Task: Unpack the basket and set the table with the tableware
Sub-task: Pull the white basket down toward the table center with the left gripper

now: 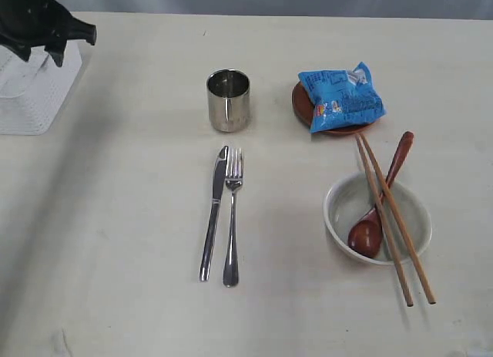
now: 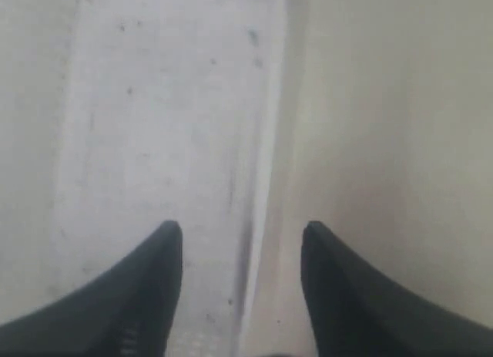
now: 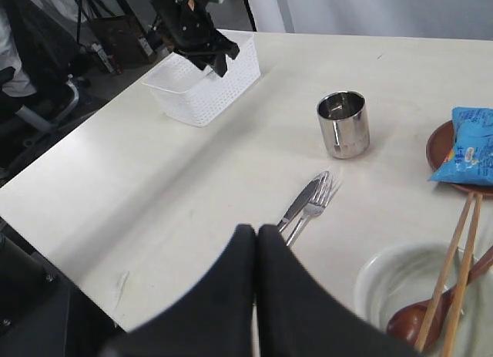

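Note:
The white lattice basket [image 1: 31,95] stands at the table's far left. My left gripper [image 1: 42,56] hovers over its right wall, open and empty; in the left wrist view the gripper [image 2: 241,230] straddles the basket rim [image 2: 266,180]. On the cream table [image 1: 115,218] lie the steel cup [image 1: 228,100], the knife [image 1: 213,210] and the fork [image 1: 232,218] side by side. The brown plate [image 1: 299,102] is mostly under the bag. The off-white bowl [image 1: 339,210] holds the wooden spoon [image 1: 366,235], with the chopsticks [image 1: 383,218] across it. My right gripper [image 3: 256,230] is shut and empty, above the table near the cutlery handles.
A blue snack bag [image 1: 341,99] lies on the brown plate. The right wrist view shows the table's edge, with chairs and dark equipment [image 3: 46,87] beyond it.

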Controlling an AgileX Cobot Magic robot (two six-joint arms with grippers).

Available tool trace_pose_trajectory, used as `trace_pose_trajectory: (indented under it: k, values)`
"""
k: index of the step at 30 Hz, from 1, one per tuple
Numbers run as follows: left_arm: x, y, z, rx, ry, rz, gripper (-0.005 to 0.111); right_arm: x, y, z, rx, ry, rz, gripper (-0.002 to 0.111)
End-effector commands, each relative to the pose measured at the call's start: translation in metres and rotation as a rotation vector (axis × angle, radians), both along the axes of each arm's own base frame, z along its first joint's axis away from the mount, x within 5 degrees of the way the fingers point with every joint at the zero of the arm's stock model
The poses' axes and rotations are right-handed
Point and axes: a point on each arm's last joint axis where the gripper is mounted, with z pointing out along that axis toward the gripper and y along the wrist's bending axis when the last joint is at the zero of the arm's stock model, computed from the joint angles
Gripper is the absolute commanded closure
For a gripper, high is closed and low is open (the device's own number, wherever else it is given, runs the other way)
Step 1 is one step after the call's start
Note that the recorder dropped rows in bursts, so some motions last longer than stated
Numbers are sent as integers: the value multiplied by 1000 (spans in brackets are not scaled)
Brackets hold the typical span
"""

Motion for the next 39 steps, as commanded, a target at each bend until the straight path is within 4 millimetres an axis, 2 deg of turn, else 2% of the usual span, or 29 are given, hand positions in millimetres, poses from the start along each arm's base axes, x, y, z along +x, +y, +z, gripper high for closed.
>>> trace_pose_trajectory:
  k: [1, 4, 5, 9, 12, 17, 23, 31, 34, 35, 36, 37, 38, 39]
  values:
    - [-5, -3, -29, -30, 106, -29, 78, 1, 0, 0, -5, -3, -2, 109]
    - [-11, -2, -42, -28, 152, -25, 105, 0, 0, -1, -14, 8, 1, 109]
    - [-14, -2, -45, -26, 167, -24, 107, 0, 0, -1, -15, 9, 2, 109]
    - [-28, -4, -46, -76, 215, -4, 107, 0, 0, -1, -9, 7, 2, 109]
    - [-41, -16, -44, -191, 248, -22, 107, 0, 0, -1, -8, 5, 2, 109]
    - [-67, -45, -29, -296, 223, -28, 107, -1, 1, -1, 8, 17, 14, 109]
    - [-105, -86, -13, -321, 223, -60, 107, -2, 2, -1, 19, 28, 25, 109]
    - [-133, -119, -24, -324, 257, -31, 106, -4, 3, -2, 15, 41, 43, 109]
    - [-133, -120, -22, -317, 232, -50, 98, -4, 3, -2, 10, 37, 46, 109]
    - [-132, -119, -16, -318, 205, -54, 84, -4, 3, -2, 8, 36, 45, 109]
    - [-132, -118, -12, -316, 190, -62, 77, -4, 3, -2, 8, 36, 45, 109]
    - [-133, -115, -3, -307, 156, -81, 60, -3, 3, -1, 9, 28, 40, 109]
    - [-133, -114, 2, -299, 138, -93, 55, -2, 3, 0, 8, 15, 37, 109]
    - [-135, -110, 15, -285, 91, -117, 52, 0, 2, 1, 8, -15, 21, 109]
